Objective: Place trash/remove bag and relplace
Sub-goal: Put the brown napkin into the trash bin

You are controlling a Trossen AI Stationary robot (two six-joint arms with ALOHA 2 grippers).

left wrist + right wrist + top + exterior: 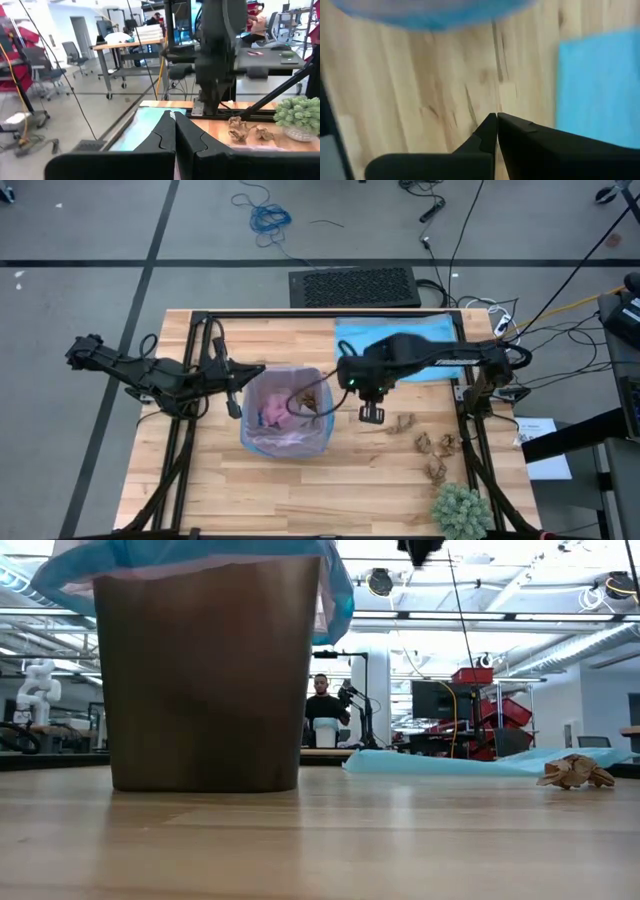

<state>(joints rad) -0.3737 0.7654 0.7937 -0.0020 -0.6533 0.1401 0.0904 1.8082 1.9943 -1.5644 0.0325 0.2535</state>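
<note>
A brown bin (285, 412) stands on the table, lined with the lavender bag (270, 442), whose edge is folded over the rim (335, 600). Brown wads (315, 398) lie inside. More trash wads (405, 422) (437, 470) lie on the table to the bin's right; one shows in the low view (575, 772). My left gripper (235, 400) is shut and empty at the bin's left rim; it also shows in the left wrist view (175, 122). My right gripper (370, 413) is shut and empty above the table just right of the bin; it also shows in the right wrist view (496, 120).
A light blue plastic bag (395, 340) lies flat at the table's far right. A green spiky plant (462, 510) stands at the near right corner. Black frame rails (190, 430) run along the table's left and right sides. A person (320, 705) sits in the room behind the table.
</note>
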